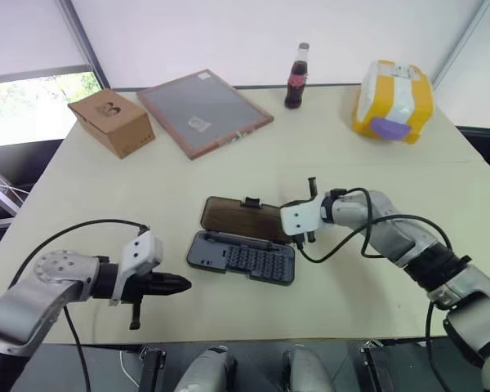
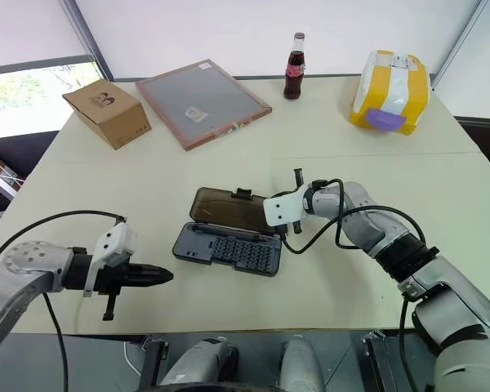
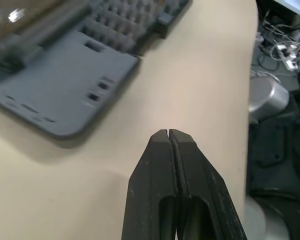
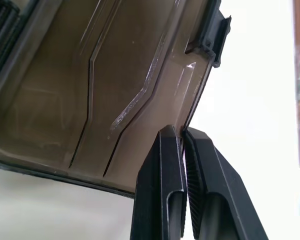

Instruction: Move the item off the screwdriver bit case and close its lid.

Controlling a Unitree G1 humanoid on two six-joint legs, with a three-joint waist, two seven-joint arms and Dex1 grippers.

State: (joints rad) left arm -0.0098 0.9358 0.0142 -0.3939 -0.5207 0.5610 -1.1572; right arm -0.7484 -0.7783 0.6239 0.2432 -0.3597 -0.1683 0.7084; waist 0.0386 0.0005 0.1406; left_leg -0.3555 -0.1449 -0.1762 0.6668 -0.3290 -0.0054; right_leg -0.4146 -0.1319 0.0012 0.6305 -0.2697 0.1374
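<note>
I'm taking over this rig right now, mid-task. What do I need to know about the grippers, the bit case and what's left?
Left gripper: shut, empty, hovering over the table beside the tray end of the screwdriver bit case.
Right gripper: shut on the far edge of the lid, near its black latch tab.
Case: lies open mid-table, lid flat, on the far side of the tray.
Done: nothing lies on the case.
Left: swing the lid over the tray and press it closed.
</note>
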